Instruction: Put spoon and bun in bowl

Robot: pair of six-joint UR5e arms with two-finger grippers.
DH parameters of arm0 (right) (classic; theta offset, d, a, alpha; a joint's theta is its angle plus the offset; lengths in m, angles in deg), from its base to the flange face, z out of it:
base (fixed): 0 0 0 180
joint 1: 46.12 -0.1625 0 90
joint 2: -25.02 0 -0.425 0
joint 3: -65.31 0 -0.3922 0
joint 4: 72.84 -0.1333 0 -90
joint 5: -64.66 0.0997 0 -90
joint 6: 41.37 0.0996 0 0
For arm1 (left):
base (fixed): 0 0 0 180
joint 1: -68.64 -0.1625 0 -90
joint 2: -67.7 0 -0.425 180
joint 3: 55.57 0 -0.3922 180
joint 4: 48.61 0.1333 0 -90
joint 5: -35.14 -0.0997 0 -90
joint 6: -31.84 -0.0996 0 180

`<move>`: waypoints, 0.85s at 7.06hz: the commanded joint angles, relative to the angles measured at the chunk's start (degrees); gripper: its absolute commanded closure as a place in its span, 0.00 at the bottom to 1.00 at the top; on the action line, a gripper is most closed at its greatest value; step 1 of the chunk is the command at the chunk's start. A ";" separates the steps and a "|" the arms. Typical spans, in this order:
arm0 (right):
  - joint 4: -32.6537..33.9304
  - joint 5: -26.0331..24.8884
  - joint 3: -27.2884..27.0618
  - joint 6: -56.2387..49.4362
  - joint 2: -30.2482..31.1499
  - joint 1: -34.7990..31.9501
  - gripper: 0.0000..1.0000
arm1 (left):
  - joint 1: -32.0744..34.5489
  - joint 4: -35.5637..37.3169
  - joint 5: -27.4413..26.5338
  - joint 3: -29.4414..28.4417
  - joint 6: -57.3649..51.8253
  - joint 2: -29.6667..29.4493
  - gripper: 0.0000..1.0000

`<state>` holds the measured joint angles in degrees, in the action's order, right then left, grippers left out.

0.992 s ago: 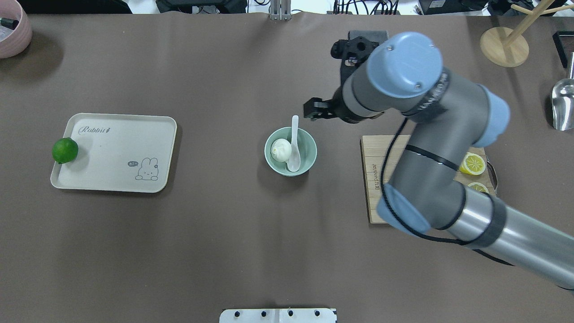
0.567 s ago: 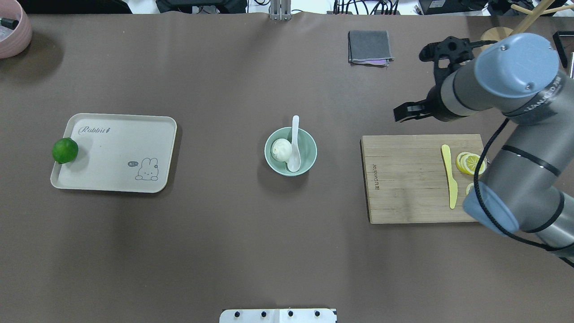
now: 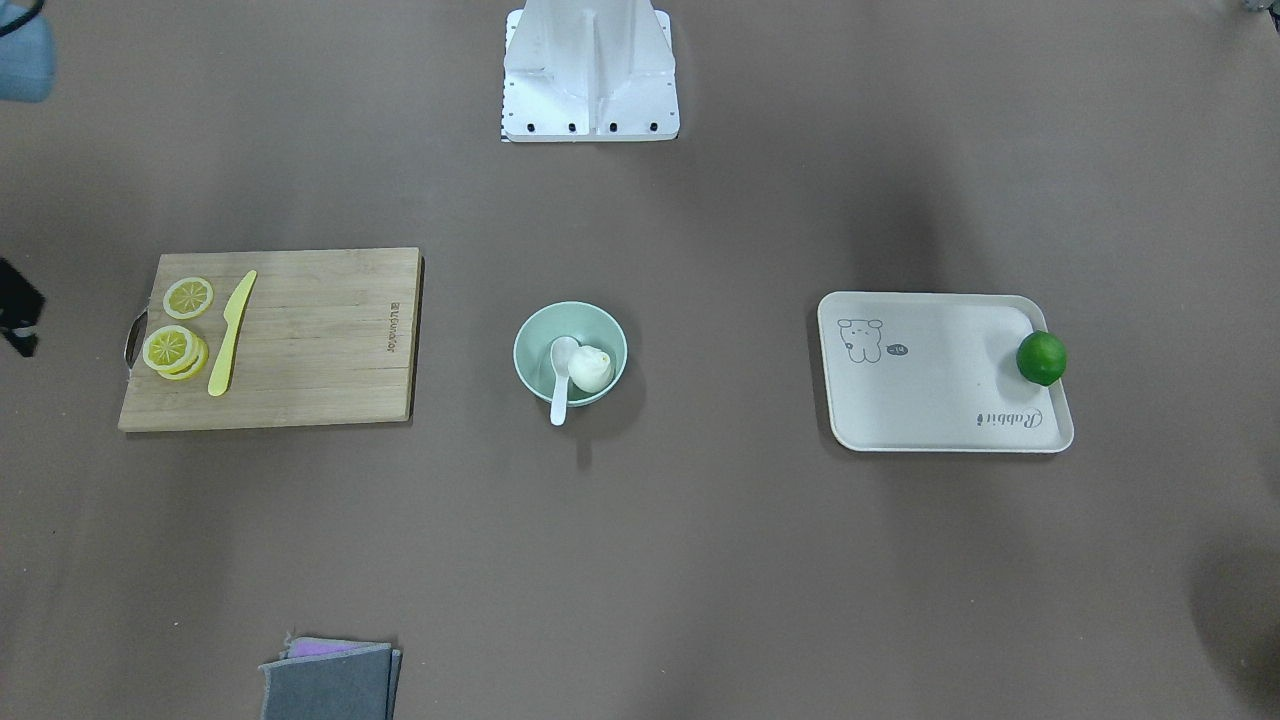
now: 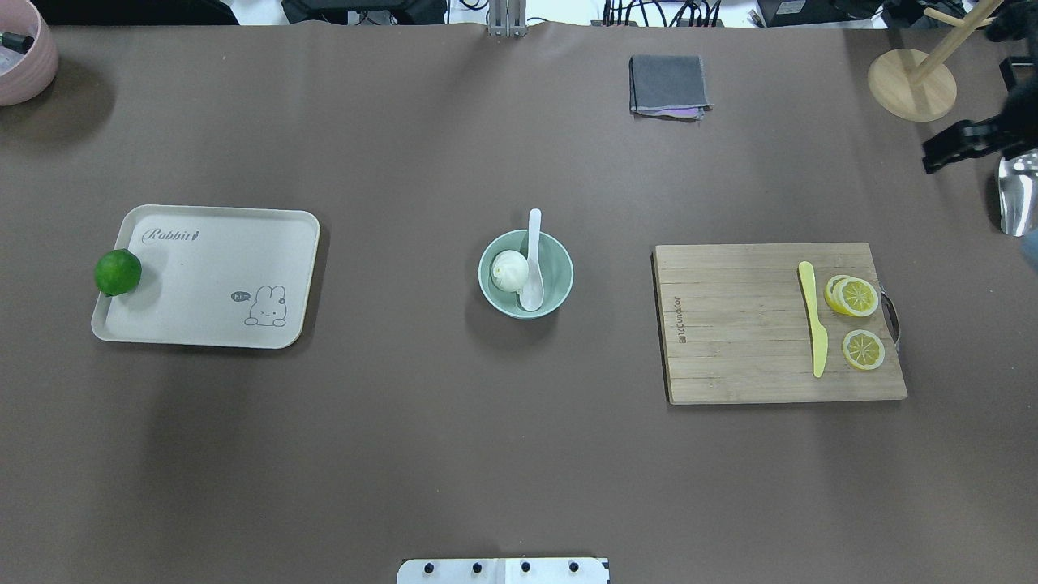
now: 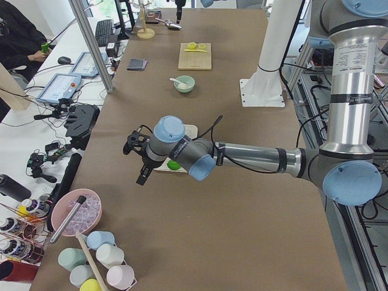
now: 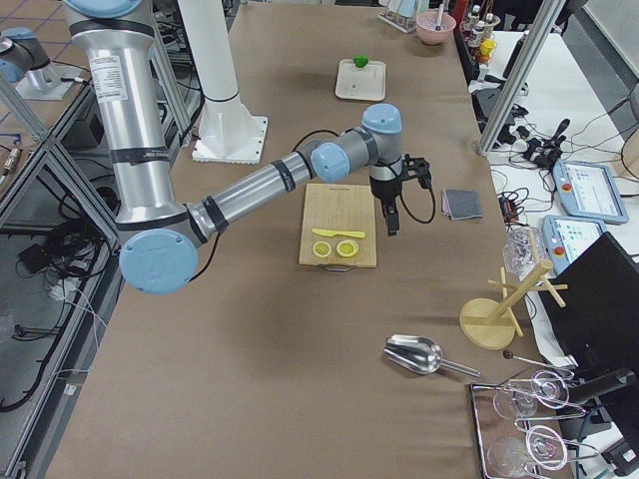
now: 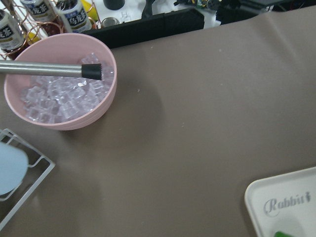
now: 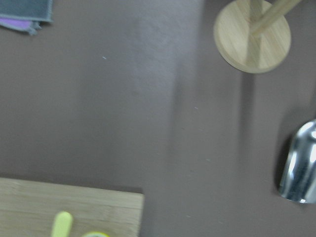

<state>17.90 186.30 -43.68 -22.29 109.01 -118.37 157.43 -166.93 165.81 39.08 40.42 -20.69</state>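
Observation:
The pale mint-green bowl [image 4: 559, 280] stands at the table's middle. The white bun [image 4: 508, 270] lies inside it on its left side. The white spoon [image 4: 533, 264] rests in it with its scoop down and its handle leaning over the far rim. All three also show in the front-facing view: bowl [image 3: 535, 335], bun [image 3: 590, 369], spoon [image 3: 559, 385]. My right gripper [image 4: 945, 154] is far off at the table's right edge, empty, its jaws apart. My left gripper [image 5: 142, 176] shows only in the left side view, near the tray; it is open and empty.
A cream tray [image 4: 207, 276] with a green lime [image 4: 117, 272] lies at the left. A wooden cutting board [image 4: 730, 324] with a yellow knife [image 4: 813, 318] and lemon slices [image 4: 851, 296] lies at the right. A grey cloth [image 4: 669, 85], a wooden stand [image 4: 911, 83] and a metal scoop [image 4: 1018, 195] sit far right.
My right arm has drawn back from just beside the bowl to the table's right edge, uncovering the cutting board. The bowl, bun and spoon have not moved.

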 commanded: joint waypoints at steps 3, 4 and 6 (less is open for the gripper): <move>1.97 10.78 5.01 -23.10 12.68 -15.70 0.00 | 7.80 14.77 7.64 -0.09 -4.10 1.80 0.02; 6.51 11.94 5.28 -25.56 12.43 -16.51 0.00 | 7.63 14.69 7.41 1.14 0.43 1.82 0.02; 7.18 12.13 4.85 -26.72 15.13 -18.00 0.00 | 7.19 14.25 7.67 2.21 4.61 2.43 0.02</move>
<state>24.34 198.01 -38.60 -47.71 122.34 -135.29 164.77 -152.57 173.20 40.77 43.06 -18.75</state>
